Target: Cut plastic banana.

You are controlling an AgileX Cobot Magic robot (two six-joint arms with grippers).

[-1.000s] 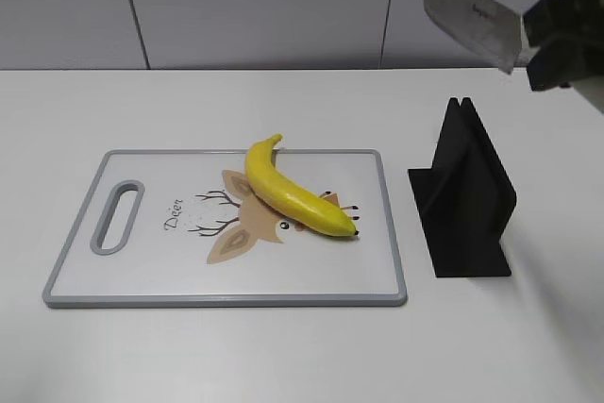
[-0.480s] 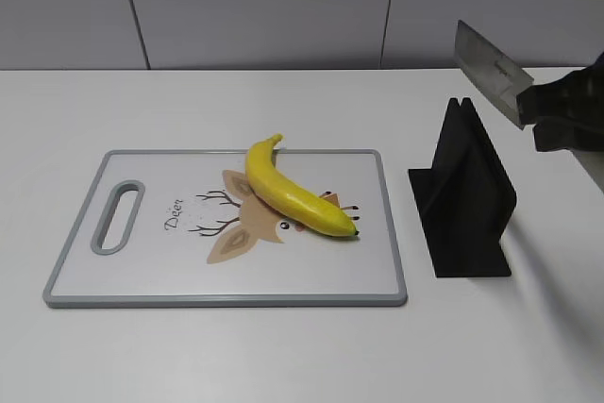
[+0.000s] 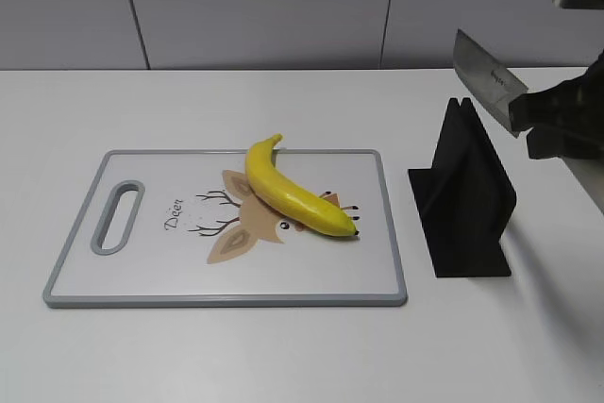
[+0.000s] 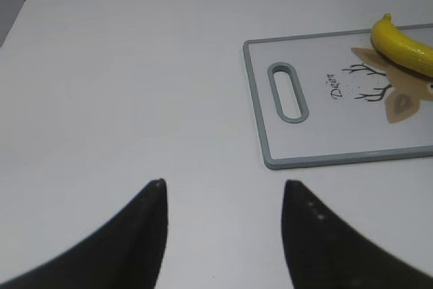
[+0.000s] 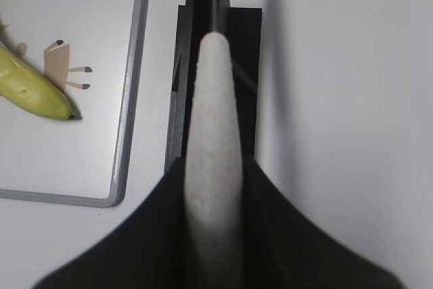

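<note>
In the exterior view, the plastic banana (image 3: 297, 193) is seen lying whole on the cutting board (image 3: 142, 276), across the printed deer, stem toward the board's far edge and dark tip toward the edge nearest the black knife stand (image 3: 464, 197). The stand is set on the white surface (image 3: 283, 356) just beside the board. A cleaver (image 3: 486, 79) is held in the air above and behind the stand by the right gripper (image 3: 557, 120), blade tilted upward toward the board's side. No cut is visible in the banana, but the step in hand is judged to be lowering the blade toward the stand.

In the left wrist view, the left gripper (image 4: 223, 235) is shown with its jaws spread and nothing between them, hovering over bare surface on the handle-slot side of the board. Only the banana's stem end is seen at the far part of the board.

In the right wrist view, the jaws are closed on the cleaver's pale handle (image 5: 214, 160), which points along the stand's slot; the banana's tip lies on the board beside the stand.

For a clean cut, the blade should be brought clear of the stand, squared across the banana's middle, and pressed straight down. The glossy curved fruit is likely to roll, so steadying by the free arm may be needed.
</note>
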